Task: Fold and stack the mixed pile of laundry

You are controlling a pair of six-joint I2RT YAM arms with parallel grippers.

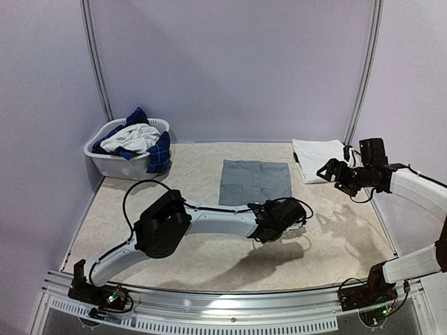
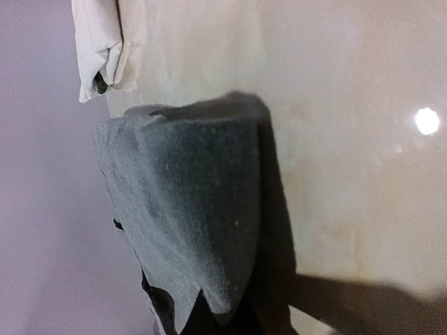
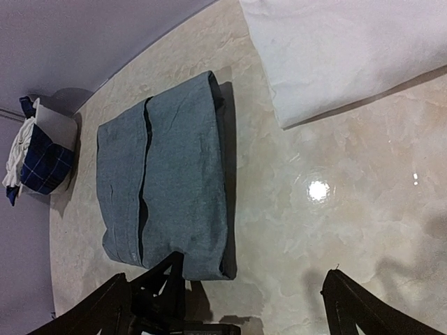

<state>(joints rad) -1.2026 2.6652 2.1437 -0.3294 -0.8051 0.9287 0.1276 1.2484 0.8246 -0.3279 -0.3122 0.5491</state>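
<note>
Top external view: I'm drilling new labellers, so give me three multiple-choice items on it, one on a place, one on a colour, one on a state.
1. Where does the white basket stand?
A) at the far left corner of the table
B) at its middle
C) at its near right edge

2. What colour is the folded T-shirt at the middle?
A) red
B) grey
C) yellow

3. How is the right tool?
A) shut on a white garment
B) shut, empty
C) open

Answers: 1 A, it sits at the back on the left. 2 B, the cloth is plain grey. 3 C, in the right wrist view its fingers stand wide apart with nothing between them.
</note>
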